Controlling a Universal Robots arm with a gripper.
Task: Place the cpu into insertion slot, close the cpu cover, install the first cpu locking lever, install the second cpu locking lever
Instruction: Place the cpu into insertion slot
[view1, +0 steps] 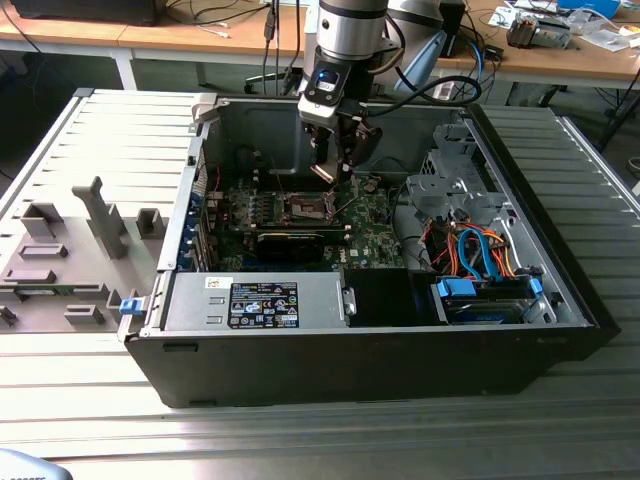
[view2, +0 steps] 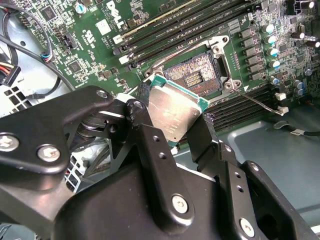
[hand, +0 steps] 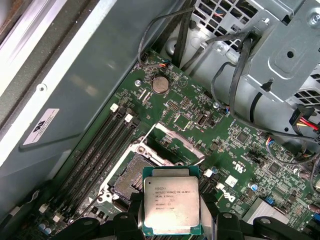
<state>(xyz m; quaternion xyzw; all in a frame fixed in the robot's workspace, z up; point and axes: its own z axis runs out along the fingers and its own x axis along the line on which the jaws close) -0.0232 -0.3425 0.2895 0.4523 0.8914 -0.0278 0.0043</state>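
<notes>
My gripper (view1: 336, 165) hangs inside the open computer case, above the green motherboard (view1: 375, 215). It is shut on the cpu (view2: 175, 112), a flat square chip with a silver-grey top, clamped by two opposite edges between the black fingers (view2: 150, 145). The cpu (hand: 170, 205) is held in the air, a little off to one side of the insertion slot (hand: 131, 178). The slot (view2: 196, 75) lies uncovered, with its contact field showing. The cpu cover (hand: 177, 141) stands swung up at the slot's far edge. A thin wire locking lever (view2: 256, 102) sticks out beside the slot.
Long black memory slots (view2: 185, 30) run beside the socket. A metal drive cage (hand: 280, 55) with black cables (hand: 235, 75) rises at one side of the board. The power supply (view1: 255, 300) and blue-and-orange cables (view1: 480, 255) fill the case front. A grey fixture tray (view1: 70, 250) lies at the exterior view's left.
</notes>
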